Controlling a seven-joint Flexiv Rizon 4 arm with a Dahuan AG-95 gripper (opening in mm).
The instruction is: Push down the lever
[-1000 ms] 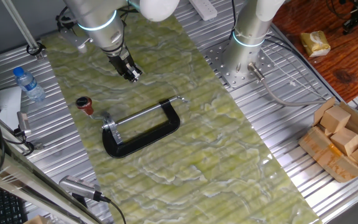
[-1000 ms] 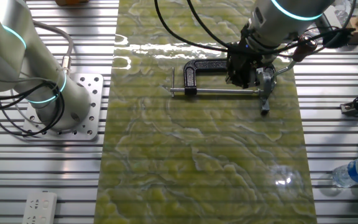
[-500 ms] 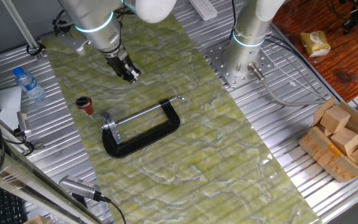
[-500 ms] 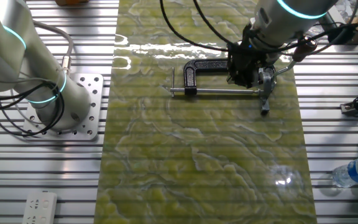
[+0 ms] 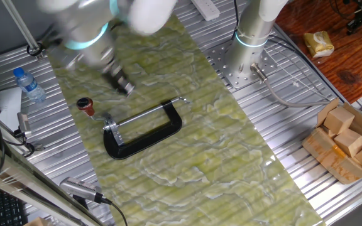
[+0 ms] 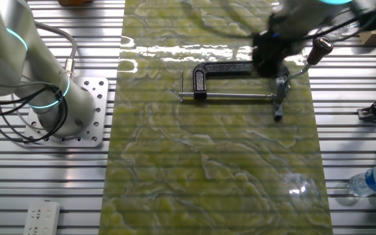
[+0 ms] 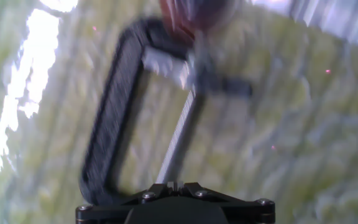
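The lever is a thin bent silver rod with a reddish-brown knob, standing up at the left end of a black C-clamp frame on the green mat. The knob also shows in the other fixed view and, blurred, at the top of the hand view. The long screw rod runs along the clamp's opening. My gripper is motion-blurred, above the mat and just behind and right of the knob, apart from it. In the hand view its fingertips sit pressed together, empty.
A water bottle lies left of the mat. A second arm's base stands at the back right. A cardboard box of wooden blocks sits at the right. A power strip lies near a table corner.
My gripper and arm have swung left toward the knob end of the clamp and are now blurred by motion. The clamp and the lever have not moved.
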